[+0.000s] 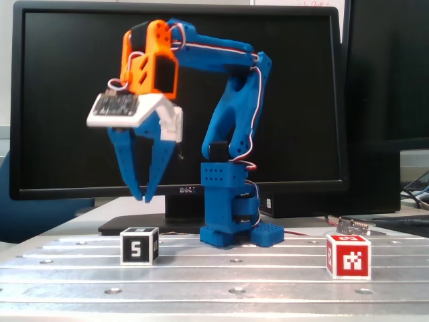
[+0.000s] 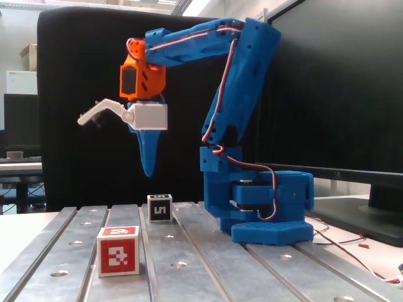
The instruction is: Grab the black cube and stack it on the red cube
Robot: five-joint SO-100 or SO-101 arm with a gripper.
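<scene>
A small desktop robot arm [image 1: 231, 127] is seen, its links, base [image 2: 272, 211] and two tapering fingers [image 1: 144, 164] moulded in bright blue plastic. The wrist housing [image 1: 151, 66] is printed in orange, with slanted slots cut into one side. A white bracket [image 2: 135, 115] is fixed beneath it, and a small circuit board [image 1: 115, 104] is carried on its flat plate. Red, white and black wires are run along the links. A grid of small holes is seen on the shoulder block [image 1: 221, 178].

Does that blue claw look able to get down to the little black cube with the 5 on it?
Probably yes: the gripper hangs closed almost straight above the black cube, and nothing stands between them.
</scene>
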